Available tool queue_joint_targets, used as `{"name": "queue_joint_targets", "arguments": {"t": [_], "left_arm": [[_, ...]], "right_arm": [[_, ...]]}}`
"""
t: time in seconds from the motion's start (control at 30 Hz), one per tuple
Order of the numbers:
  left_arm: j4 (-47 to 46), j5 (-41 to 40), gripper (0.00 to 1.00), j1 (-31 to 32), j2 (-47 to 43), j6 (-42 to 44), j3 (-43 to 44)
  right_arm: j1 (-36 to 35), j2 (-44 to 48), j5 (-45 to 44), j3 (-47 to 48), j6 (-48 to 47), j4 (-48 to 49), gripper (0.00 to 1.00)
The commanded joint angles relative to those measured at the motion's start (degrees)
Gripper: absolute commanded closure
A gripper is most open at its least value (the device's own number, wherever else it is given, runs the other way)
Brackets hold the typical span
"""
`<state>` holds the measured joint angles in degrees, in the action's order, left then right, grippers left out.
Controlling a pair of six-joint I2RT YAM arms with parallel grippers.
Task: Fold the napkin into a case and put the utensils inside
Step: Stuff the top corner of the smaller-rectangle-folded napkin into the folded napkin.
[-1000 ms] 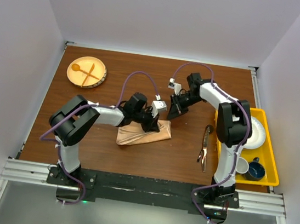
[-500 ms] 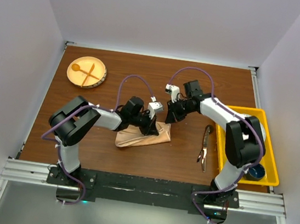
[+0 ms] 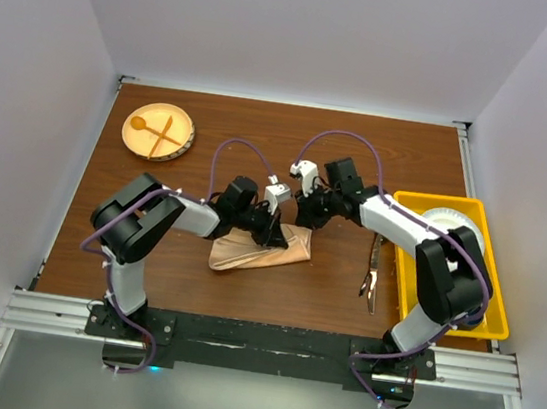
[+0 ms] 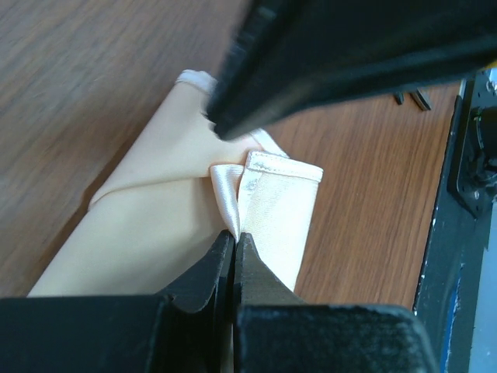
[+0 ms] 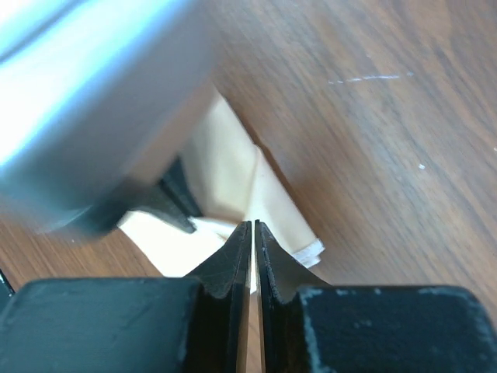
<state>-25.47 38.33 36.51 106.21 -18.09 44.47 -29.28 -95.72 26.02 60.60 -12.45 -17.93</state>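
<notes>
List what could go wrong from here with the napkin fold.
1. The left fingers pinch only a thin fold of the napkin; the shiny cloth may slip out and the fold fall open.
2. The right fingers sit at the same corner, very close to the left ones; the two could collide or tug the cloth against each other.
3. The folds look loose and uneven, so the utensils might not fit inside later.

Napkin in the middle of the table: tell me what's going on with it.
Both arms are working on the peach napkin, which lies partly folded on the table. The left gripper is shut on a fold near its hemmed corner. The right gripper is at the cloth's edge, jaws nearly together; whether it pinches cloth can't be told. The silver tongs lie beside the yellow bin, not yet tucked in.
</notes>
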Motion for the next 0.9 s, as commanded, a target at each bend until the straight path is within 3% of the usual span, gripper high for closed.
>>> {"name": "queue_joint_targets", "arguments": {"t": [0.0, 0.2, 0.87], "left_arm": [[-2.65, 1.75, 1.00, -1.62, 1.10, -3.35, -0.52], [-3.35, 2.54, 1.00, -2.06, 1.36, -4.76, -0.52], [6.57, 3.69, 1.00, -4.78, 1.36, -9.25, 1.93]], "right_arm": [[-0.69, 0.63, -2.11, -1.53, -1.79, 2.82, 0.92], [-0.69, -1.13, -3.34, -4.17, -2.76, 4.31, 0.95], [-0.69, -9.39, -8.35, 4.70, -1.44, -2.72, 0.95]]}}
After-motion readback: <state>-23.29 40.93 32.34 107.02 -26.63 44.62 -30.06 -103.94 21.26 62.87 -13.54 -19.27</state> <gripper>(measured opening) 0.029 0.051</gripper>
